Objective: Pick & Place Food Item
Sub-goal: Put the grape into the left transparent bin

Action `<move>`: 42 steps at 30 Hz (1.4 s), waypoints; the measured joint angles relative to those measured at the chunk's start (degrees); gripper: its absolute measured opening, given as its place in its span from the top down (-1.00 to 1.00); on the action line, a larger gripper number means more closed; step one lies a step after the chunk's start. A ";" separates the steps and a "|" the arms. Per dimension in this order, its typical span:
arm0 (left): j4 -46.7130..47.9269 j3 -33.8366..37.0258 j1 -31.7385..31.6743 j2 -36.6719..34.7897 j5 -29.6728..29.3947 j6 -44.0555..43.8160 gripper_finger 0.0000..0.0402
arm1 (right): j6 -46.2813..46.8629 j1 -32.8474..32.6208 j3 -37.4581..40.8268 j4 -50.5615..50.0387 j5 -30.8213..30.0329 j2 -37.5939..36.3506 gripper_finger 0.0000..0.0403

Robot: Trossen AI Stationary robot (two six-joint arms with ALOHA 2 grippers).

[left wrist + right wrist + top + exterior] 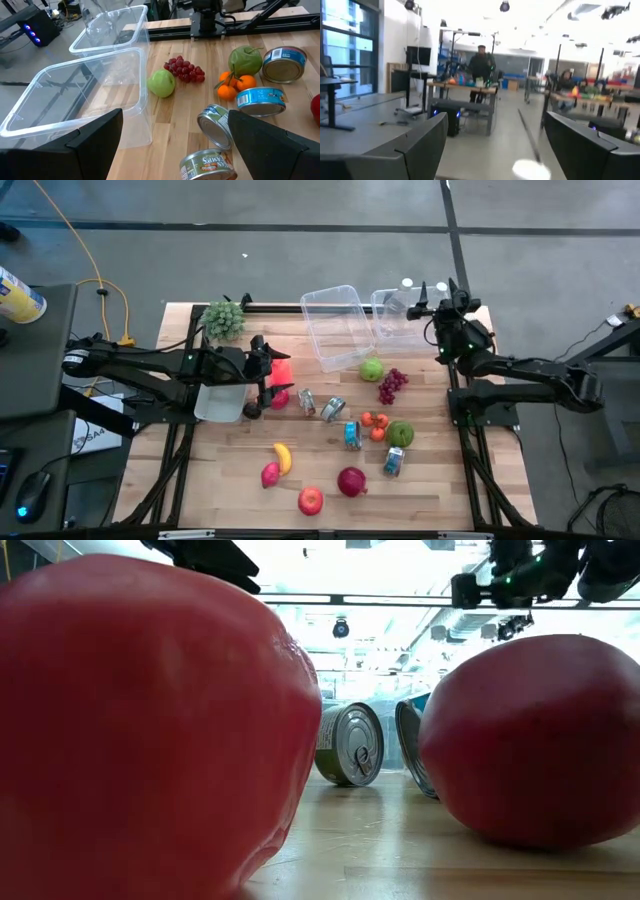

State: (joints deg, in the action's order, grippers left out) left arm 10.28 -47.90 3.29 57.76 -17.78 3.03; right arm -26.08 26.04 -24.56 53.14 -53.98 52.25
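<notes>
Two clear bins stand at the far middle of the worktop, with fruit and cans scattered nearer, including a green apple just beside the larger bin. Left end effector, jaws wide and empty, hovers at the left over a red item; right end effector, also wide and empty, is raised at the far right. Judged stage: between picks, so next comes descent and closure on one food item.

Grey floor surrounds the wooden worktop. Beyond: bright ceiling lights, windows, desks, a standing person.
</notes>
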 joint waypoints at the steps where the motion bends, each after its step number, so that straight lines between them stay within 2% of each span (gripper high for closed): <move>1: 0.00 0.00 0.00 0.00 0.00 0.00 -0.75 | -2.55 -0.78 0.00 1.35 -0.08 0.00 -0.59; 6: -0.02 0.00 0.00 0.00 0.00 0.00 -0.75 | -11.01 -6.41 0.00 5.96 0.09 0.00 -0.59; 13: 0.01 0.00 0.01 0.00 0.00 0.00 -0.75 | -11.72 -15.43 -0.02 6.06 -0.48 -0.02 -0.57; 18: 0.04 -0.02 0.00 0.00 0.00 -0.02 -0.75 | -9.87 -24.10 -0.02 1.55 -0.54 -0.02 -0.57; 24: 0.66 0.00 0.00 0.00 0.00 -0.18 -0.75 | -2.91 -34.91 -0.02 -12.75 -1.80 0.02 -0.57; 29: 0.85 0.00 0.02 0.00 0.00 -2.07 -0.75 | 9.66 -41.06 -0.02 -30.59 -1.84 0.74 -0.57; 36: 0.85 0.00 0.00 0.00 0.12 -3.09 -0.75 | 43.55 -43.11 -0.02 -57.67 -2.78 0.45 -0.57; 39: 0.85 0.00 0.00 0.00 0.26 -3.10 -0.75 | 55.98 -42.64 -0.02 -67.10 1.59 0.07 -0.57; 42: 0.86 0.00 0.00 0.02 0.25 -3.36 -0.75 | 64.43 -41.71 -0.02 -74.99 8.09 0.09 -0.57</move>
State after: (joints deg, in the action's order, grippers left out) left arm 11.14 -47.90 3.29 57.78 -17.53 -0.34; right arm 38.35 -15.67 -24.58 -21.85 -45.89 52.34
